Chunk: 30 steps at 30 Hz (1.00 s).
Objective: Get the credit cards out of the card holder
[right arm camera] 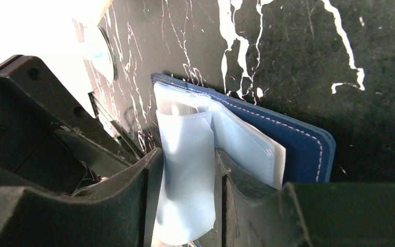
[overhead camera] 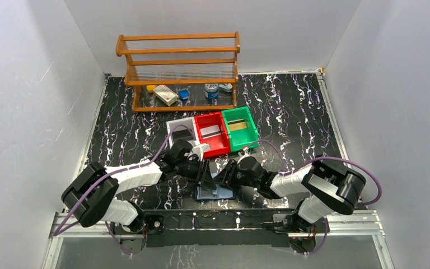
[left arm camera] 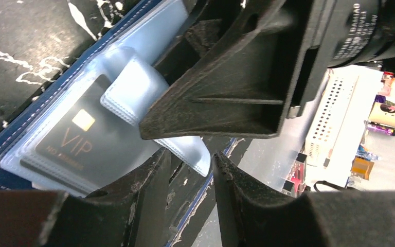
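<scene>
Card holder (overhead camera: 215, 193), a small flat dark navy folding wallet with white stitching and lighter blue inner faces, lies open on the black white-veined marbled desk (overhead camera: 291, 112). It sits close to the near edge, about midway between the left and right edges, with both arms reaching in over it.

The right gripper (right arm camera: 187, 159) is closed on a pale clear plastic sleeve (right arm camera: 185, 134) of the wallet. The leaf stands up between its two black fingers and fills the space between them. The navy cover lies flat on the desk behind it.

The left gripper (left arm camera: 190, 164) hangs just beside the right one, above the open leaves. Its fingers stand a narrow gap apart, with dark marble showing between them. A rounded sleeve corner lies just at the mouth of that gap, and nothing looks clamped.

Inside one clear pocket sits a black credit card with a gold chip and the word VIP (left arm camera: 67, 141), fully within its sleeve.

Farther back, near the middle of the desk, stand a grey bin (overhead camera: 180, 131), a red bin (overhead camera: 213, 134) and a green bin (overhead camera: 241, 126), touching side by side. An orange-brown wooden rack (overhead camera: 179, 61) stands at the far edge.
</scene>
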{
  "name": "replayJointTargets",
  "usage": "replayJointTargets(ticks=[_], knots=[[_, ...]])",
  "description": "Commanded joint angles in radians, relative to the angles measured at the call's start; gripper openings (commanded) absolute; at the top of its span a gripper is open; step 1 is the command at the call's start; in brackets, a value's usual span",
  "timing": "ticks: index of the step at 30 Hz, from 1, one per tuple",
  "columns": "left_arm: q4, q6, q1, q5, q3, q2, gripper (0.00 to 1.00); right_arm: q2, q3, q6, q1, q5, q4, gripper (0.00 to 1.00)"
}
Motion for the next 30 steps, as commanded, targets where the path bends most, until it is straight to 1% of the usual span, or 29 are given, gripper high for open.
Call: replayJointTargets(ticks=[1, 6, 9, 14, 17, 21, 28, 30], knots=[[0.081, -0.031, -0.012, 0.067, 0.0, -0.005, 0.34, -0.013, -0.012, -0.011, -0.008, -0.008, 0.018, 0.49], [0.063, -0.012, -0.016, 0.055, 0.021, 0.032, 0.33, -0.047, -0.009, -0.025, -0.007, -0.016, 0.019, 0.53], [0.061, -0.006, -0.021, 0.053, 0.029, 0.041, 0.33, -0.086, 0.0, -0.04, -0.007, -0.015, 0.001, 0.58], [0.079, -0.006, -0.035, 0.053, 0.044, 0.058, 0.34, -0.177, 0.018, -0.076, -0.007, 0.018, -0.103, 0.69], [0.086, -0.005, -0.045, 0.054, 0.064, 0.073, 0.34, -0.234, 0.018, -0.086, -0.008, 0.055, -0.175, 0.73], [0.112, -0.011, -0.065, 0.056, 0.09, 0.104, 0.35, -0.304, 0.019, -0.084, -0.008, 0.109, -0.275, 0.76], [0.18, -0.034, -0.106, 0.054, 0.155, 0.198, 0.36, -0.407, -0.029, -0.04, -0.008, 0.181, -0.336, 0.77], [0.201, -0.043, -0.116, 0.049, 0.177, 0.217, 0.36, -0.438, -0.029, -0.025, -0.008, 0.213, -0.385, 0.77]])
